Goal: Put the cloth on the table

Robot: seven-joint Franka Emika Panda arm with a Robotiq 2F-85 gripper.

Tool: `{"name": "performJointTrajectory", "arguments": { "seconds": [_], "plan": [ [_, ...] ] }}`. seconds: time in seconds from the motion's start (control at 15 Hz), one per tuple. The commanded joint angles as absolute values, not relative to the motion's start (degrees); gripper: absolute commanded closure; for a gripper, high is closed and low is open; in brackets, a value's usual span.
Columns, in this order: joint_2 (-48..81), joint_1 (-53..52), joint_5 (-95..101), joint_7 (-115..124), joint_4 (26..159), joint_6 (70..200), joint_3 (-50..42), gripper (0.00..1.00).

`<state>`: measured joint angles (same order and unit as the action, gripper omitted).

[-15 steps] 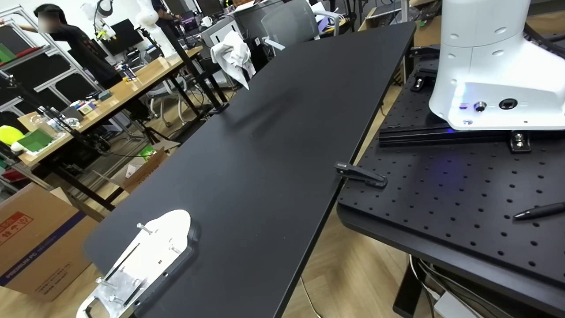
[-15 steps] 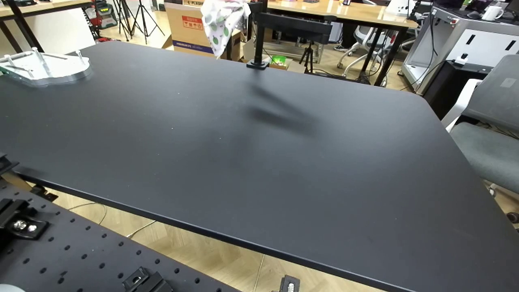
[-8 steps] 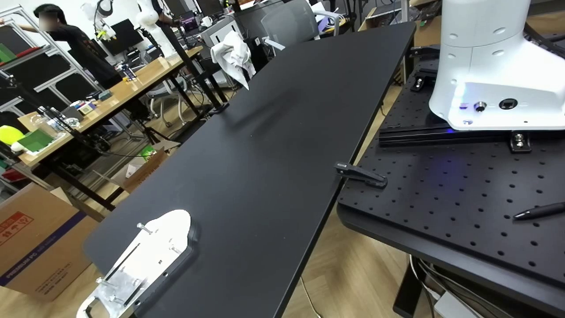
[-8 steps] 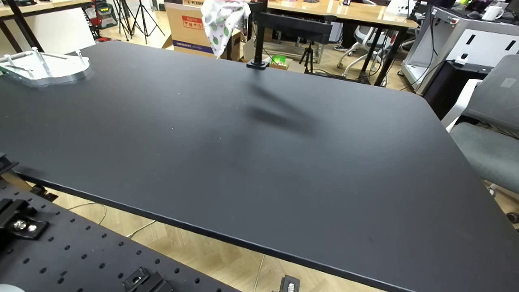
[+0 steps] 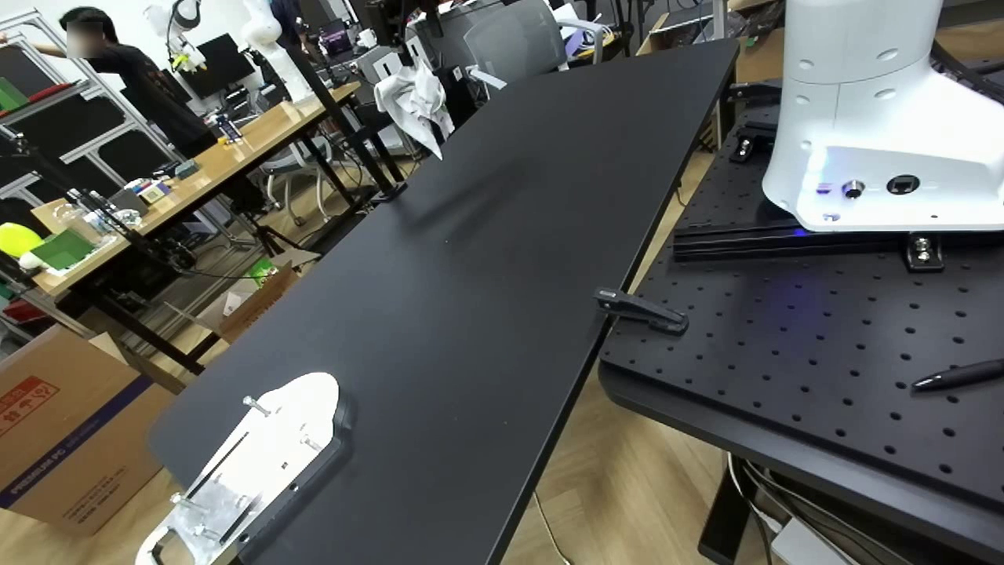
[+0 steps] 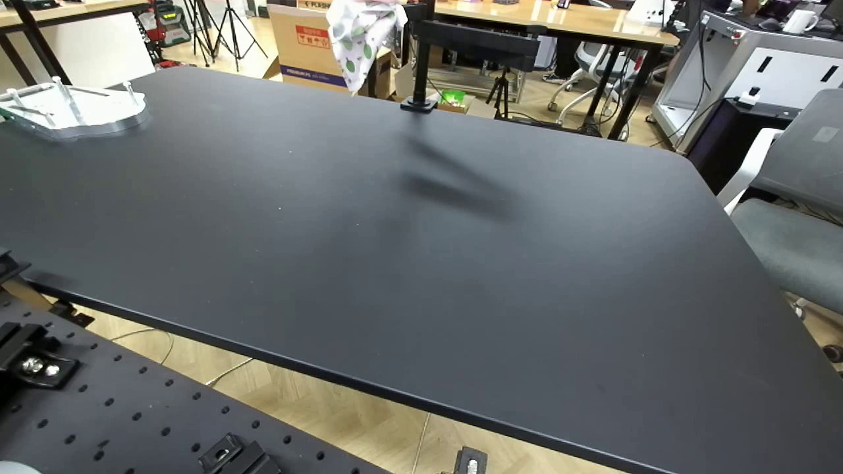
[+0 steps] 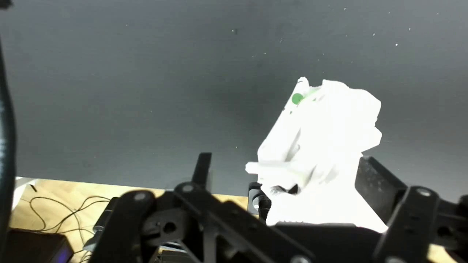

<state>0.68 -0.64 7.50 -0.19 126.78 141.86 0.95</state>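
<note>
The cloth is white with green leaf prints. It hangs bunched over a black stand at the far table edge in both exterior views [image 5: 409,106] [image 6: 362,43]. In the wrist view, the overexposed cloth [image 7: 329,138] lies between my spread fingers. My gripper [image 7: 289,179] is open, with the right finger beside the cloth and a gap at the left finger. In an exterior view the dark gripper [image 5: 404,53] is just above the top of the cloth; it is out of view in the other picture. The dark table [image 5: 486,314] spreads below [image 6: 395,263].
A black stand pole [image 6: 421,66] rises from the table's far edge beside the cloth. A white board with metal pegs [image 5: 274,431] lies at one table end. The white robot base [image 5: 878,157] stands on a perforated plate [image 5: 784,337]. A grey chair [image 6: 790,158] stands beyond the table end.
My gripper has come down into an exterior view from the top edge, to just above the cloth. The cloth has not visibly moved.
</note>
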Motion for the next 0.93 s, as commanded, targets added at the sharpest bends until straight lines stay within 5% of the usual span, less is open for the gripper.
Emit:
{"name": "performJointTrajectory", "arguments": {
  "seconds": [0.0, 0.07, 0.13, 0.87],
  "plan": [
    [3.8, -1.4, 8.3, 1.6, 122.8, 141.3, 1.4, 0.00],
    [4.3, -1.6, 7.8, 1.4, 122.3, 140.9, 1.5, 0.25],
    [4.7, -1.6, 7.5, 1.0, 122.0, 140.6, 1.5, 0.25],
    [3.9, -2.0, 3.4, -2.4, 122.2, 136.3, 2.5, 0.98]
  ]
}}
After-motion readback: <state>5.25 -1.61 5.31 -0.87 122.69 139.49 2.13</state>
